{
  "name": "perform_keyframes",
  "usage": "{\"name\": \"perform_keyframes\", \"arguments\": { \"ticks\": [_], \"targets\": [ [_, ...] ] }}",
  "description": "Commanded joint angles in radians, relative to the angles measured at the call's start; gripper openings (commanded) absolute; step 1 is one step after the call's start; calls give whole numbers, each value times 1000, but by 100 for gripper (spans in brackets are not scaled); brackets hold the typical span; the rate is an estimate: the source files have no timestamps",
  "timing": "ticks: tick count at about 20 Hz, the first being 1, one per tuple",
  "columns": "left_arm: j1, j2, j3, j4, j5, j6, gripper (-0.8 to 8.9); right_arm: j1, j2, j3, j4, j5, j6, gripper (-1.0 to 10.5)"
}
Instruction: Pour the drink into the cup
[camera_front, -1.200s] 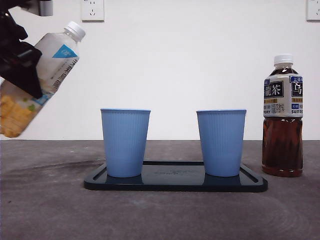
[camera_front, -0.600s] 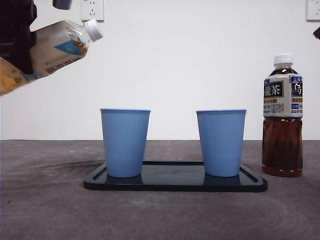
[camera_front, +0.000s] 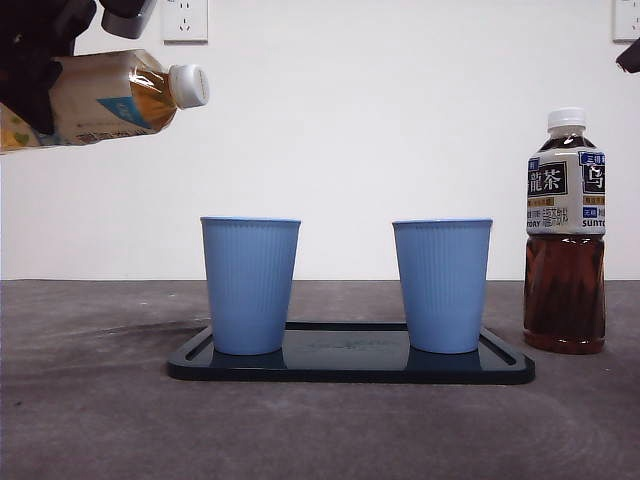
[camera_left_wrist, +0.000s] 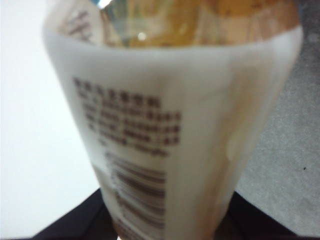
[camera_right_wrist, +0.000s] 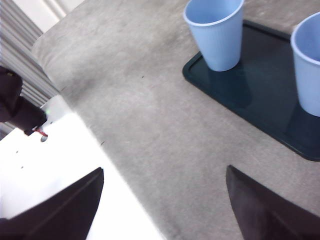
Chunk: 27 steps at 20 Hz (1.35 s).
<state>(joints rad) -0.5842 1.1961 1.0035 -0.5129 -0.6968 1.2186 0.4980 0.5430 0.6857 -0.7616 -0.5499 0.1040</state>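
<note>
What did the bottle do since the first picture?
The pale bottle, clamped in the left gripper, rose and tipped from slanting upward to almost flat, its white cap moving toward the left cup. The cap stays on. Both cups, the tray and the dark tea bottle stayed put.

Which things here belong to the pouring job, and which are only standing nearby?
Belong to the job:
- tilted bottle, cap on, held by the left gripper
- nearest blue cup on the tray

Only standing by:
- second blue cup
- dark tea bottle
- right gripper, open, empty
</note>
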Motion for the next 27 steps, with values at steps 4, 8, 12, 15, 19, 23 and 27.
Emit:
{"name": "perform_keyframes", "arguments": {
  "ticks": [4, 8, 12, 15, 19, 23, 27],
  "targets": [
    [-23, 61, 35, 35, -50, 13, 108, 42, 5, 16, -3, -3, -12, 377],
    [-27, 108, 35, 56, -74, 8, 89, 61, 5, 16, -4, -3, -12, 377],
    [-30, 125, 35, 93, -90, 21, 89, 69, 5, 16, -3, 0, -15, 377],
    [-32, 131, 35, 93, -90, 42, 89, 69, 5, 16, -3, 0, -16, 377],
    [-32, 138, 35, 93, -93, 58, 89, 69, 5, 16, -2, 0, -16, 377],
    [-33, 144, 35, 93, -96, 68, 89, 69, 5, 16, -3, 0, -16, 377],
    [-33, 146, 35, 93, -100, 68, 89, 69, 5, 16, -3, 0, -15, 377]
  ]
}}
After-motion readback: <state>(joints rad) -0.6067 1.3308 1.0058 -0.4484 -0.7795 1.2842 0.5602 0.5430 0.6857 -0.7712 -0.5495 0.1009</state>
